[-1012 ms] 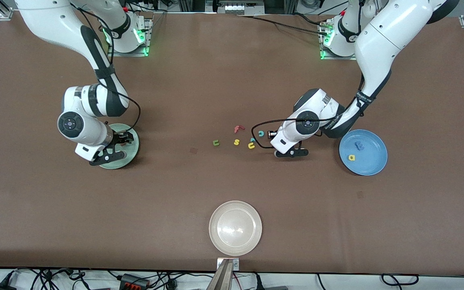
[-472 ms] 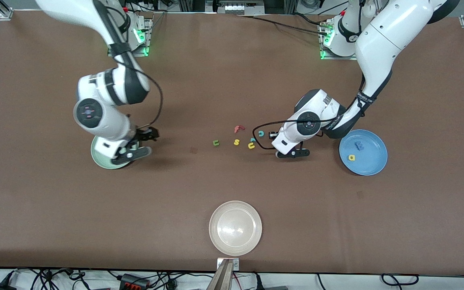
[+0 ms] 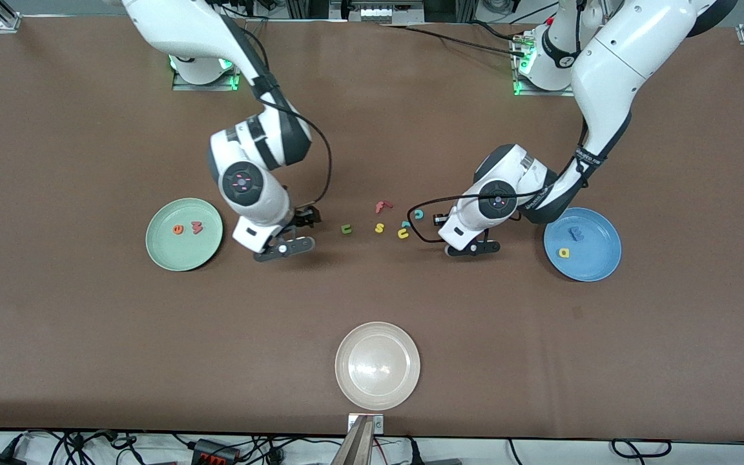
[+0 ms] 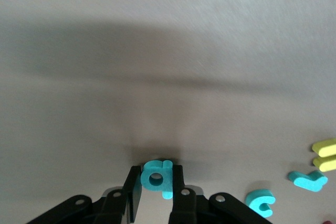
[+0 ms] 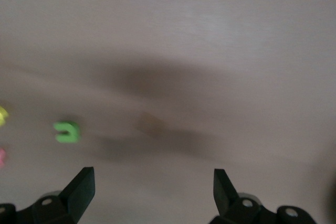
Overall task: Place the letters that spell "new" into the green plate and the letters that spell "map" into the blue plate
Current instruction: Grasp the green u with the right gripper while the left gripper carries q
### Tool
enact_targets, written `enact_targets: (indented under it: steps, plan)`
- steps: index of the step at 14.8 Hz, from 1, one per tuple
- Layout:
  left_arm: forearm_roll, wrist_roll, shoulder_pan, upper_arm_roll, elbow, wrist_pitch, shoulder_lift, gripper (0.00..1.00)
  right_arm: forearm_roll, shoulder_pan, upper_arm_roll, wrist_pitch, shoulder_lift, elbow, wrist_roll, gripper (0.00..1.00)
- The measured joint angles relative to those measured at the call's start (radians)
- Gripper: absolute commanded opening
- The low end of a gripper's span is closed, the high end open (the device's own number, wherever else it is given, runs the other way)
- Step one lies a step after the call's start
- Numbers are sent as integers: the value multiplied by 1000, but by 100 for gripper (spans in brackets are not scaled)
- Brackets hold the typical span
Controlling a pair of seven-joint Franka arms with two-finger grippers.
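Observation:
The green plate (image 3: 184, 253) holds the orange "e" (image 3: 178, 228) and the pinkish-red "w" (image 3: 197, 227). The blue plate (image 3: 588, 266) holds the blue "m" (image 3: 577, 233) and the yellow "a" (image 3: 564, 252). The green "n" (image 3: 346, 228) (image 5: 66, 131) lies on the table mid-way between the plates. My right gripper (image 3: 283, 249) (image 5: 153, 174) hangs open and empty over bare table between the green plate and the "n". My left gripper (image 3: 469, 248) (image 4: 156, 169) is low at the table beside the blue plate, shut on the teal "p" (image 4: 156, 177).
A red "f" (image 3: 382, 206), yellow "s" (image 3: 379, 227), yellow u-shape (image 3: 403, 234) and teal "c" (image 3: 418, 214) (image 4: 261, 203) lie clustered between the two grippers. A cream-white plate (image 3: 378, 400) stands near the table's front edge.
The right arm swung from over the green plate toward the middle letters, uncovering the "e" and "w" in it. The left gripper closed on the teal "p" and barely shifted.

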Motion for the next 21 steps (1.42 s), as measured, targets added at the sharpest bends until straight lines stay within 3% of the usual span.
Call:
enact_targets:
  steps: [4,8,17,21]
  plan:
    - [72,27,2,2,153,-284,-40,1,0,84,0,21,108,104,157,86]
    - [110,186,35,9,259,-432,-59,2,0,103,0,53,151,122,200,82]
    - [113,740,324,19,282,-412,-49,4,0,146,0,95,191,126,251,60]
    - [113,879,425,23,257,-329,2,4,0,148,-1,95,191,127,251,57]
